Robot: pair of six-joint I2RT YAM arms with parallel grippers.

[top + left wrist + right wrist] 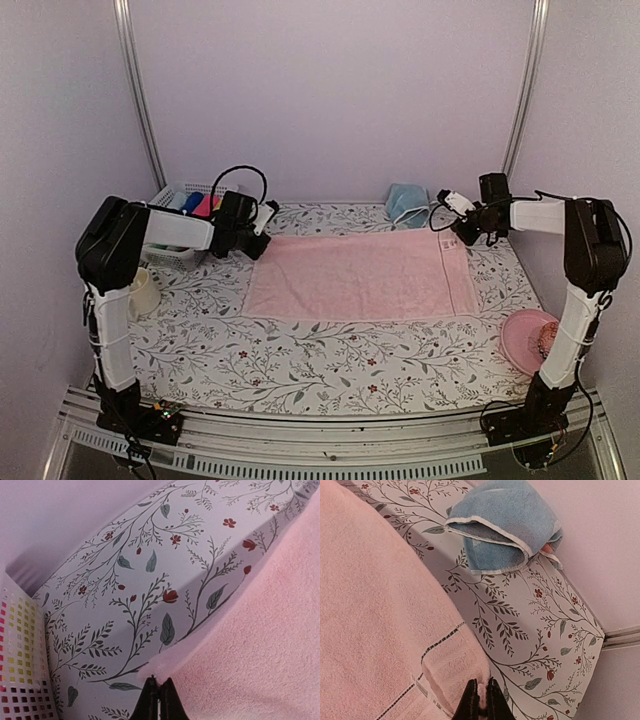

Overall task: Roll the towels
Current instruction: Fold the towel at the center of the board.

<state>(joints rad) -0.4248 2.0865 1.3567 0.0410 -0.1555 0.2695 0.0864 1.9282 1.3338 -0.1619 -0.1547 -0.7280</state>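
Pinching pink towel [355, 275] far corners: left claw [159, 685], right claw [482, 684] clamped; floral tablecloth [300, 350], lilac walls [330, 90].

Fuzzy pink towel [360, 275], soft blue towel [505, 525], smooth matt tablecloth [150, 555], plastic basket [20, 655]

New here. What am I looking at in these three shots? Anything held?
Two robot arms stand side by side at the near edge. The wide picture is from a fixed camera above and behind them; the other two are from a camera on each wrist. On the floral table lie a spread pink towel, a crumpled blue towel at the back, a white basket and a pink plate. The left end effector and right end effector each pinch a far corner of the pink towel.
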